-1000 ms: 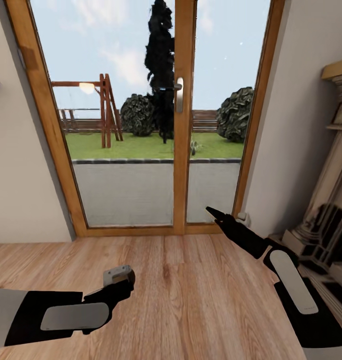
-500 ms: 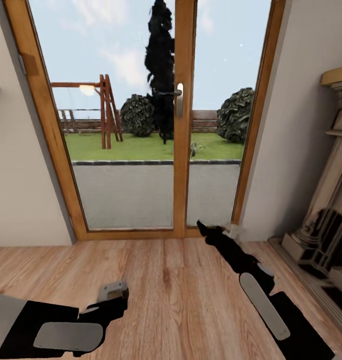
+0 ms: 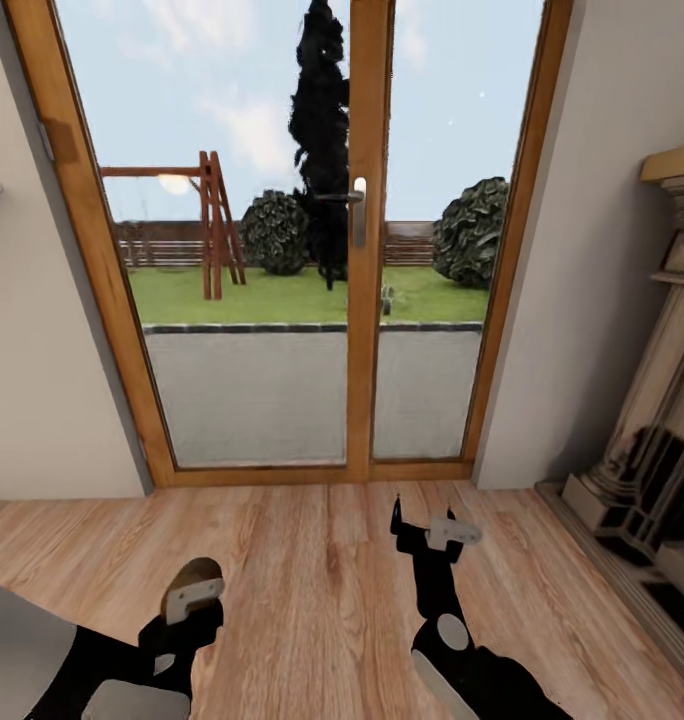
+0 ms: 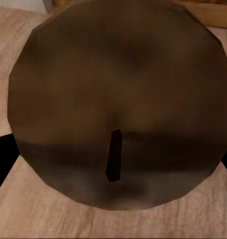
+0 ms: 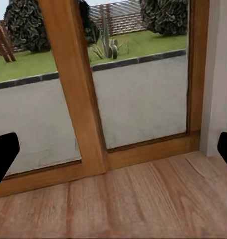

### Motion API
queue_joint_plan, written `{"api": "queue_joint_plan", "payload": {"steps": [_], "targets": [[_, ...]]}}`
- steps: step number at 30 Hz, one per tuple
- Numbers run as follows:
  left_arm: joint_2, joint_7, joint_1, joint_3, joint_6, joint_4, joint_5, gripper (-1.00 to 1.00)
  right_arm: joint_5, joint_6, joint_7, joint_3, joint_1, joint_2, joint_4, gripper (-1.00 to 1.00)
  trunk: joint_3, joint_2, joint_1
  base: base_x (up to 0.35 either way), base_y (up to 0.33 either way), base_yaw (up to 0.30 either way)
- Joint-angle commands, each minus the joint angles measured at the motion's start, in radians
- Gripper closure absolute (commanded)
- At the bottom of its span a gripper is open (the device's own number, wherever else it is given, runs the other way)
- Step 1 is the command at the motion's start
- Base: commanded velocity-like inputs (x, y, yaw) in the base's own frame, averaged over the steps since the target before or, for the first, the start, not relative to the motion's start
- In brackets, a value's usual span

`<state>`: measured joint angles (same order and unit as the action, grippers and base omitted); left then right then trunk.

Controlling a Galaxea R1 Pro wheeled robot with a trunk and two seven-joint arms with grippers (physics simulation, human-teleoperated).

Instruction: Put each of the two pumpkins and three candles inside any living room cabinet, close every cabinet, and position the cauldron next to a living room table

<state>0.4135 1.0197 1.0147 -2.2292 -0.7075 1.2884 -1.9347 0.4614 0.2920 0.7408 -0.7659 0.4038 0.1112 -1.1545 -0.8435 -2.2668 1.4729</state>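
A candle (image 4: pixel 118 99) with a brown-tan round top and a small dark wick sits right in front of the left wrist camera, between the black fingers (image 4: pixel 0 159). In the head view the same candle (image 3: pixel 193 582) shows at the tip of my left gripper (image 3: pixel 187 612), low on the left above the wooden floor; the gripper is shut on it. My right gripper (image 3: pixel 423 523) hangs over the floor near the middle, open, with nothing between its fingertips (image 5: pixel 4 154). The pumpkins, the cabinet and the cauldron are out of view.
Straight ahead stands a wood-framed glass patio door (image 3: pixel 365 300) with a metal handle (image 3: pixel 358 210), and a garden lies beyond it. White walls flank it. A stone fireplace surround (image 3: pixel 647 440) stands at the right. Wooden floor (image 3: pixel 312 590) stretches in front of me.
Both arms have drawn back and down toward my body. The right arm swung left toward the middle. The left gripper turned, still holding the candle. The view shifted slightly.
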Motion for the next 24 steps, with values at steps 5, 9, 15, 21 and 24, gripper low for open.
{"api": "queue_joint_plan", "payload": {"steps": [5, 9, 15, 21, 24], "targets": [[-0.103, -0.444, -0.123, -0.013, 0.046, -0.398, -0.361, 1.0, 0.008, 0.052, 0.0, 0.001, 0.003, -0.029, 0.097, -1.0, 0.015, 0.035, -0.02, 0.0, 0.0, 0.0], [-0.129, -0.564, -0.179, -0.016, 0.207, -0.581, -0.422, 1.0, 0.008, 0.117, -0.004, 0.002, 0.005, -0.069, 0.201, -1.0, 0.027, 0.063, -0.035, 0.0, 0.0, 0.0], [-0.156, -0.584, -0.218, -0.017, 0.255, -0.68, -0.422, 1.0, 0.017, 0.215, -0.055, 0.004, 0.062, -0.096, 0.484, -1.0, 0.046, 0.105, -0.058, 0.0, 0.0, 0.0], [-0.18, -0.585, -0.228, -0.017, 0.26, -0.69, -0.422, 1.0, 0.022, 0.292, -0.199, 0.011, 0.101, -0.154, 0.818, -1.0, 0.065, 0.147, -0.081, 0.0, 0.0, 0.0], [-0.196, -0.583, -0.284, -0.017, 0.26, -0.732, -0.422, 1.0, 0.025, 0.387, -0.222, 0.011, 0.104, -0.168, 0.947, -1.0, 0.074, 0.168, -0.092, 0.0, 0.0, 0.0]]}}
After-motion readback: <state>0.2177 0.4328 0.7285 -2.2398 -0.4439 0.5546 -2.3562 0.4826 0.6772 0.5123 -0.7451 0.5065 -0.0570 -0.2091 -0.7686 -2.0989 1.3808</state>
